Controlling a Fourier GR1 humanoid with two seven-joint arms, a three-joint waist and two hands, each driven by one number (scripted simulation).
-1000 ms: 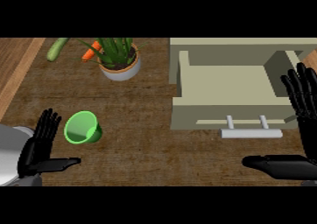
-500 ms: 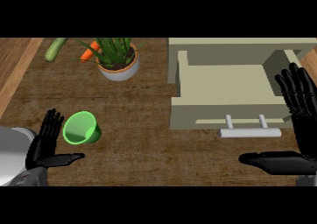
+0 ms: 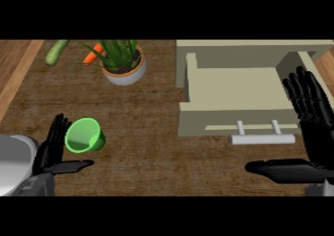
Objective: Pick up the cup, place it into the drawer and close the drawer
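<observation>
A green cup point(image 3: 85, 136) stands upright on the wooden counter at the lower left, its mouth facing up. My left hand point(image 3: 52, 152) stands open just left of it, fingers up, thumb out under the cup, apart from it. The beige drawer point(image 3: 238, 99) is pulled open at the upper right, with nothing inside and a pale bar handle point(image 3: 262, 138) on its front. My right hand point(image 3: 318, 133) is open at the right edge, fingers up beside the drawer's right wall, thumb stretched left below the handle.
A potted plant point(image 3: 122, 64) stands at the back, left of the drawer. A carrot point(image 3: 92, 54) and a cucumber point(image 3: 57, 51) lie behind it at the far left. A lighter wood strip point(image 3: 9, 78) borders the counter on the left.
My left hand has crept slightly right and up toward the cup. My right hand has shifted a little left. The cup and drawer have not moved.
</observation>
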